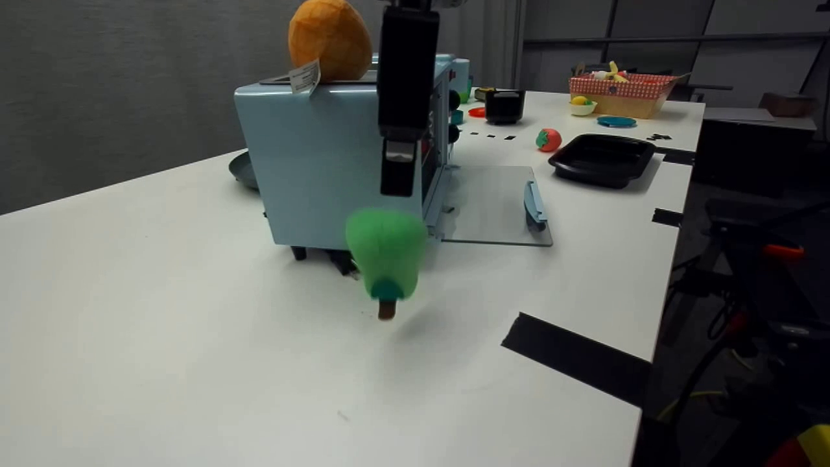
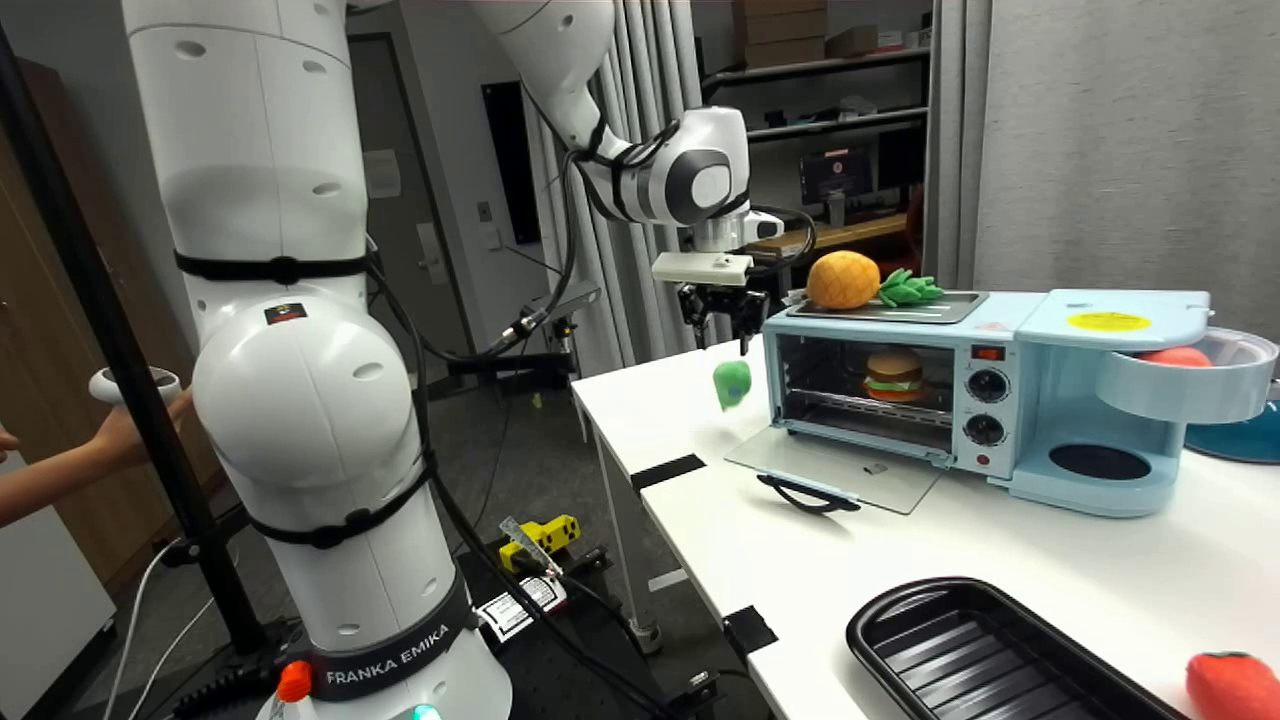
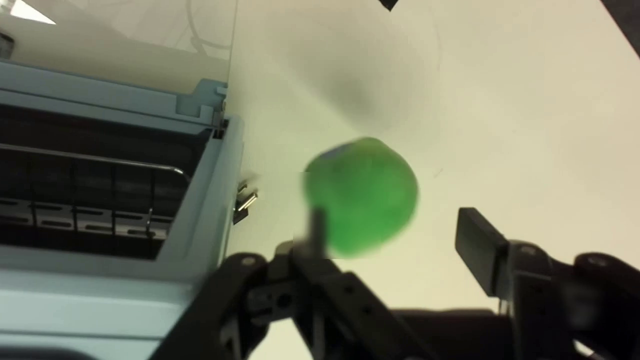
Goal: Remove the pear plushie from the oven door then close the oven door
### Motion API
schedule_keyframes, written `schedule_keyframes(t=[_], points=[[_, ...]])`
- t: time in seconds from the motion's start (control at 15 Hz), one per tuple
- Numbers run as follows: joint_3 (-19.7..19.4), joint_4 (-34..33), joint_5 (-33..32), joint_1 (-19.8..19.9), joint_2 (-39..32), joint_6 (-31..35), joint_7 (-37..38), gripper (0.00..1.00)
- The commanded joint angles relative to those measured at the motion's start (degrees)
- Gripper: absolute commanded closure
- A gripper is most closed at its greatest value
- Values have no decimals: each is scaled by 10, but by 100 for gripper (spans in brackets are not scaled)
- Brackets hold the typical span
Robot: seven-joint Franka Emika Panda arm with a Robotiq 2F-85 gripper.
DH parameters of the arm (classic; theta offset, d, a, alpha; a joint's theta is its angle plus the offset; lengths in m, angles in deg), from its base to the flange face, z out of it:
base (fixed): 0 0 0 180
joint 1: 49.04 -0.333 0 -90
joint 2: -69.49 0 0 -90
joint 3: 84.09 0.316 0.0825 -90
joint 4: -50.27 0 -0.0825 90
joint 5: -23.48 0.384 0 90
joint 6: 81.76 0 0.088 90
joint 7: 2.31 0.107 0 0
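The green pear plushie (image 1: 387,250) is in mid-air, blurred, stem down, beside the end of the light-blue toy oven (image 1: 318,162). It also shows in an exterior view (image 2: 732,384) and the wrist view (image 3: 365,200). My gripper (image 2: 722,345) is open just above it, with a small gap between fingertips and plushie in both exterior views. In the wrist view the fingers (image 3: 392,225) stand wide apart. The oven door (image 2: 850,470) is a glass panel with a dark handle, folded down flat in front of the oven; nothing lies on it except a small dark mark.
An orange plush (image 2: 843,280) and green leaves (image 2: 908,288) lie on the oven's top tray. A toy burger (image 2: 893,376) sits inside the oven. A black pan (image 1: 603,160) and a strawberry (image 1: 548,140) are on the white table. A basket (image 1: 622,96) stands farther back.
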Motion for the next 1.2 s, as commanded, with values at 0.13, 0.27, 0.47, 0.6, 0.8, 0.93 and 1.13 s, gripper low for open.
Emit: schedule_keyframes(t=[0.13, 0.27, 0.47, 0.6, 0.8, 0.93, 1.13], points=[[-8, -3, -9, -5, -1, 5, 3, 0], [-8, 1, -6, -5, -1, 4, 5, 0], [-10, 11, -9, -5, 7, 1, 16, 0], [-14, 23, -18, -7, 17, -3, 33, 0], [-16, 44, -19, -7, 31, -3, 49, 0], [-19, 58, -17, -5, 37, -2, 56, 0], [-27, 83, -19, -2, 48, -1, 72, 0]])
